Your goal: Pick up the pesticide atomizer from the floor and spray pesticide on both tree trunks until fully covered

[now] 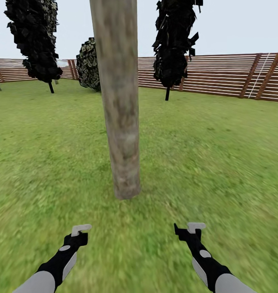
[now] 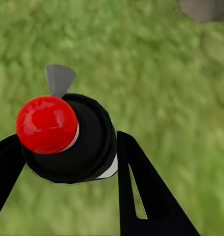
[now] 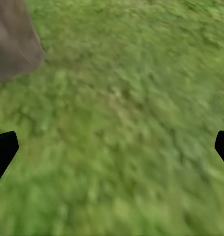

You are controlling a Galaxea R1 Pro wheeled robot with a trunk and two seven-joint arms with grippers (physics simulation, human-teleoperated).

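In the head view, the tree trunk (image 1: 122,122) is seen rising from the grass floor (image 1: 220,162) just ahead of and between the left pincer (image 1: 80,230) and right pincer (image 1: 195,228). In the left wrist view, the left pincer (image 2: 67,147) is seen pressed onto the pesticide atomizer (image 2: 67,140), its red cap (image 2: 46,124) facing the camera. In the right wrist view, the right pincer (image 3: 112,147) is seen spread wide over grass, the trunk's base (image 3: 13,44) near it.

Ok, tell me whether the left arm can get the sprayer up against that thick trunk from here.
Probably yes. Open grass lies between the left gripper, shut on the sprayer, and the trunk just ahead; nothing stands in between.
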